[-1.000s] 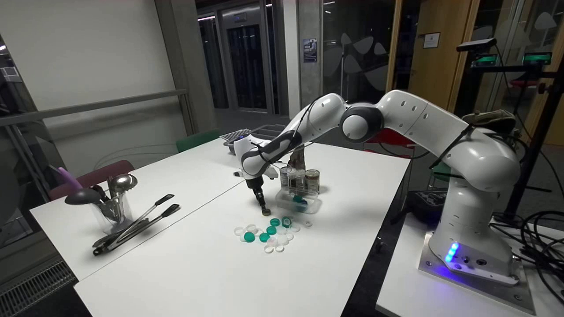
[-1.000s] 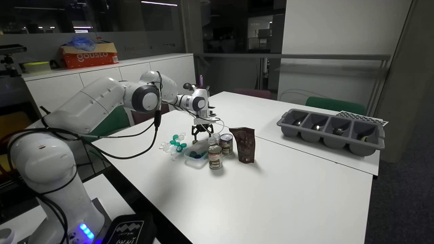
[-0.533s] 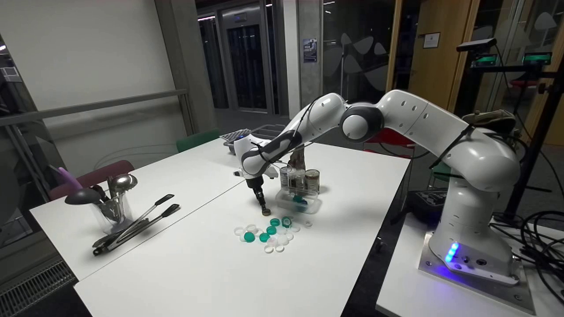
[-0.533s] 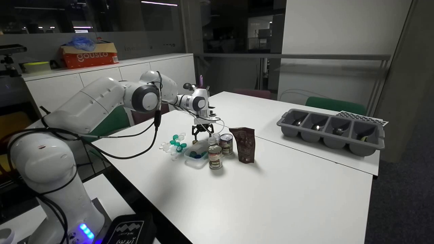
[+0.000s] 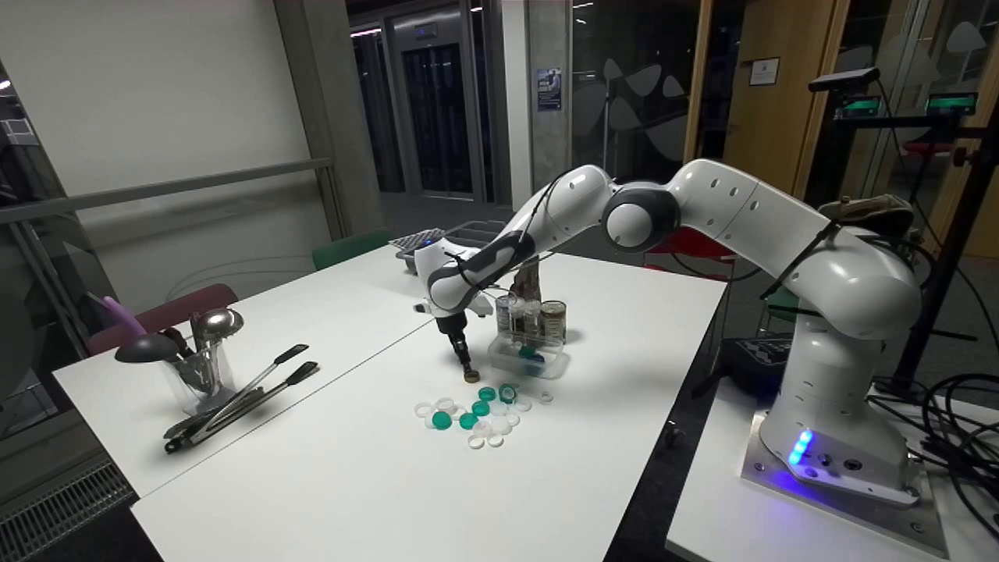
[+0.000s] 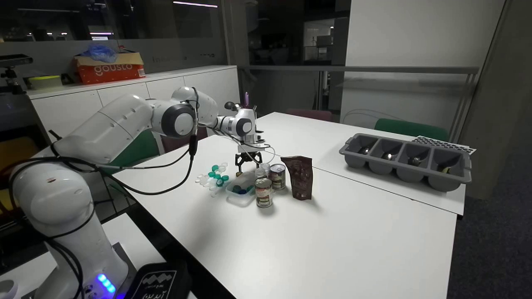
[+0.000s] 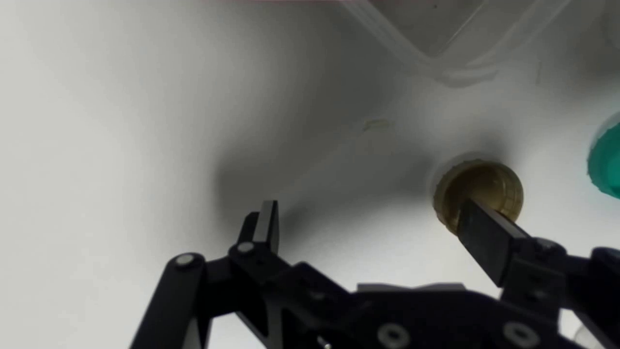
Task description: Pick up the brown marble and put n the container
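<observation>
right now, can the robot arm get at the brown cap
Probably yes, after a sideways shift: the fingers are open, but one covers part of the brown cap in the wrist view.

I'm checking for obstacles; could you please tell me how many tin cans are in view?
2, both on the white table. In an exterior view, the farther tin can stands behind and to the right of the nearer tin can. Others may be hidden.
</observation>
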Available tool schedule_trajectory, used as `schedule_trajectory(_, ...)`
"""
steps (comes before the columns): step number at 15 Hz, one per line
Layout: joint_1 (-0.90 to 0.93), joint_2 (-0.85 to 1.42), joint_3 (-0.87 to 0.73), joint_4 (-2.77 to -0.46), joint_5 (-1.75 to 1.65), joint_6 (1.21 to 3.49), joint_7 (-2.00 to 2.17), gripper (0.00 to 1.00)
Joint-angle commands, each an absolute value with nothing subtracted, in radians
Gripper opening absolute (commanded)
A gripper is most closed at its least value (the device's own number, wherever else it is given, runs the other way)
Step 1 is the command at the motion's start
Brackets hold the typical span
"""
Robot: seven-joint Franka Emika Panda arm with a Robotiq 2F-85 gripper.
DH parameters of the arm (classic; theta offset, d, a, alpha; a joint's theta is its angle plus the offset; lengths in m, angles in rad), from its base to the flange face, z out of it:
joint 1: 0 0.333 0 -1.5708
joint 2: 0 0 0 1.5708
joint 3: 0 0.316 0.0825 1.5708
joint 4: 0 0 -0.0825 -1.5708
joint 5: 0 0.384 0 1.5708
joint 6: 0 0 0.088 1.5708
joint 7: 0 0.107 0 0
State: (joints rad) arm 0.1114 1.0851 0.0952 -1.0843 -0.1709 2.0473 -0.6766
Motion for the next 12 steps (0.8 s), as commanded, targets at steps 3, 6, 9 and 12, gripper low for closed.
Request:
schedule_trajectory(3, 0.110, 1.042, 0.095, -1.153, -0.185, 2.060, -0.652, 1.00)
schedule_trajectory(6, 0.112, 1.039, 0.096, -1.165, -0.186, 2.065, -0.652, 1.00)
schedule_trajectory(9, 0.122, 1.029, 0.094, -1.179, -0.190, 2.072, -0.641, 1.00)
schedule_trajectory(12, 0.143, 1.011, 0.081, -1.206, -0.191, 2.085, -0.626, 1.00)
